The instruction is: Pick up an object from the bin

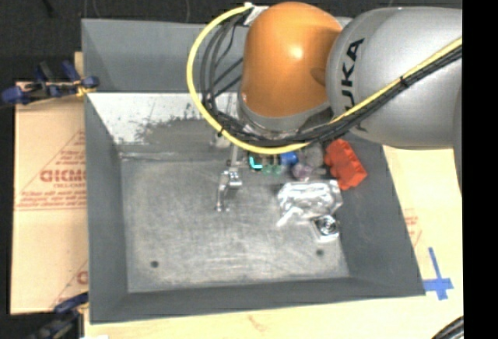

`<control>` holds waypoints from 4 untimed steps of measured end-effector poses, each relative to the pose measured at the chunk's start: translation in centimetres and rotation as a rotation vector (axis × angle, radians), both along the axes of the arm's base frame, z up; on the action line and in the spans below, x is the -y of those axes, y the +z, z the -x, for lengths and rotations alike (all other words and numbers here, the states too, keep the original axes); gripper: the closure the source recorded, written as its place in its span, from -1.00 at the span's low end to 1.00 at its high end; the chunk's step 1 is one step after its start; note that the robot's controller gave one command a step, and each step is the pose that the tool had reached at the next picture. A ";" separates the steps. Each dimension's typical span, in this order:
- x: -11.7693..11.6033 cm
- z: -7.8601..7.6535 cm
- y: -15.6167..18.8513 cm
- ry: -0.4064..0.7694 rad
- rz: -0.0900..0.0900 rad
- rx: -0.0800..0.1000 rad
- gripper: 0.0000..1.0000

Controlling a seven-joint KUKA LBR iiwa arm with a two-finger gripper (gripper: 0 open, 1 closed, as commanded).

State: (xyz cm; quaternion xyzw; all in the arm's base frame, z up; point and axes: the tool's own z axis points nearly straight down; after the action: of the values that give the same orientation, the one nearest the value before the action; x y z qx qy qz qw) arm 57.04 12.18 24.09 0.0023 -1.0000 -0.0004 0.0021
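White crumpled wrapper point(307, 200), perhaps plastic, lies right of centre in the bin point(103, 213). The tool point(226, 191) hangs left of it, apart; open or closed, I cannot tell. Behind lies a red block point(345, 163).

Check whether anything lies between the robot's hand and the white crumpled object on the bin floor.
Nothing visible does. The hand hangs over bare floor, and only bare floor separates it from the white crumpled object to its right in the view. The red block lies farther right.
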 end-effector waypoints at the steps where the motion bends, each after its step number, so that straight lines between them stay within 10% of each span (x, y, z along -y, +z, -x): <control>1: 9.1 4.6 -12.8 0.239 0.002 -0.001 -1.00; 2: 20.0 5.3 -12.7 0.391 -0.010 0.009 -1.00; 3: 16.6 -3.4 -11.9 0.290 -0.001 0.016 -1.00; 4: 19.5 -3.7 -14.3 0.549 0.001 0.010 -1.00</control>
State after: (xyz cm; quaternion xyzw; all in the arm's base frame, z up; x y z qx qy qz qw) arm 60.74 -7.32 9.76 0.2735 -0.9619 0.0007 -0.0027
